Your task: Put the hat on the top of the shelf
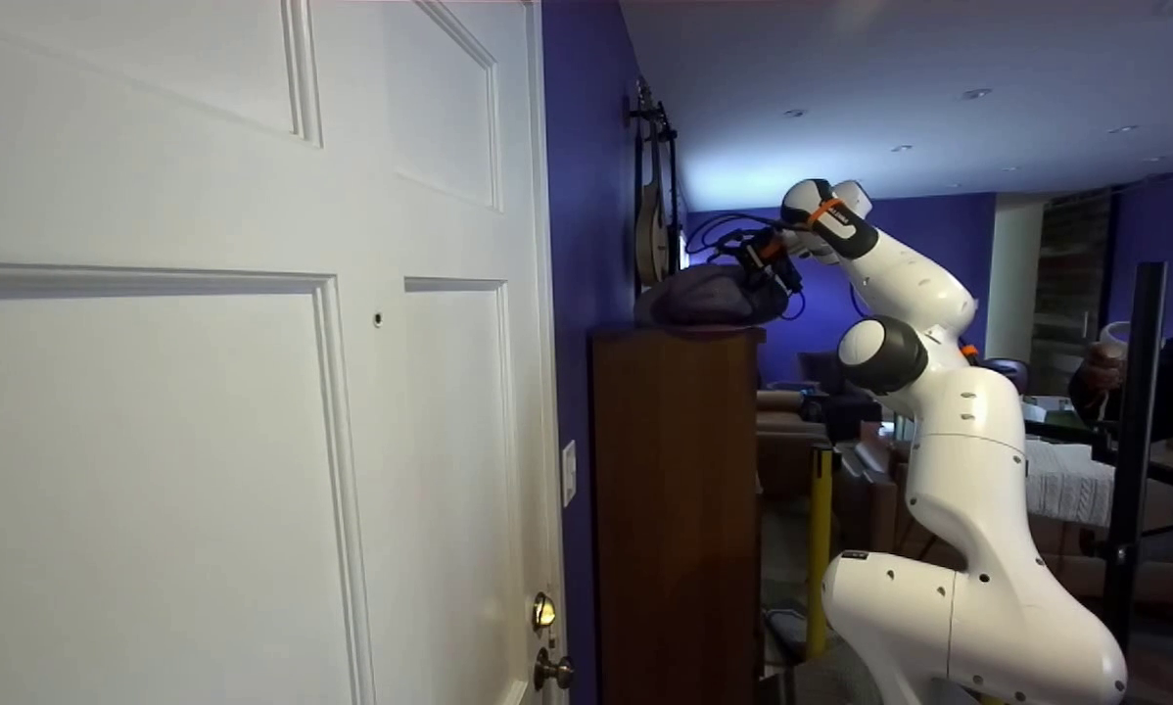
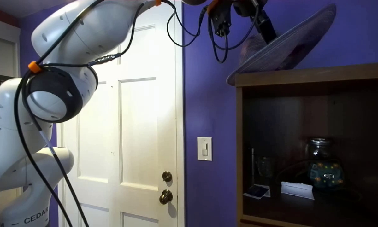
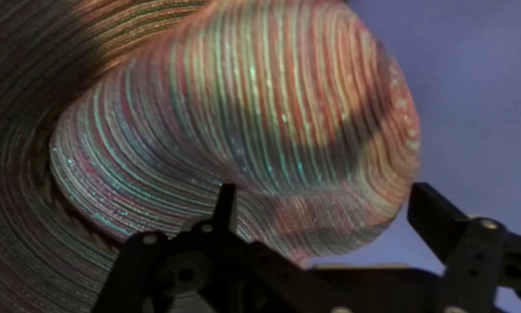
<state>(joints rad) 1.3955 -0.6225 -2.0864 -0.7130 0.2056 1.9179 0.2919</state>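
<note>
Hat [image 2: 282, 49] sits up on top of the wooden cabinet [image 2: 315, 75], tilted, not flat; in an exterior view the low side of its brim sticks out past the cabinet's edge on the side toward the white door [image 2: 141, 132], while the opposite side slants up clear of the top; gripper [image 3: 323, 189] is released, fingers [image 3: 434, 217] well apart in the wrist view, the striped crown showing between and beyond them; one finger overlaps the crown, the other stands at the crown's edge with purple wall [image 3: 473, 108] behind; in an exterior view a finger ends right at the hat, can't tell whether it touches; white arm [image 1: 968, 411] reaches toward the cabinet top in both exterior views; open compartment under the top holds a jar [image 2: 320, 148] with a shiny lid, a flowered bag [image 2: 326, 175] just in front of it and a white card [image 2: 298, 190] beside the bag, rest too dark to name; light switch [image 2: 204, 148] on the wall between door and cabinet; round knob [image 2: 166, 196] on the door; guitar [image 1: 651, 235] hangs on the wall past the hat; yellow post [image 1: 820, 558] shows between cabinet and arm.
</note>
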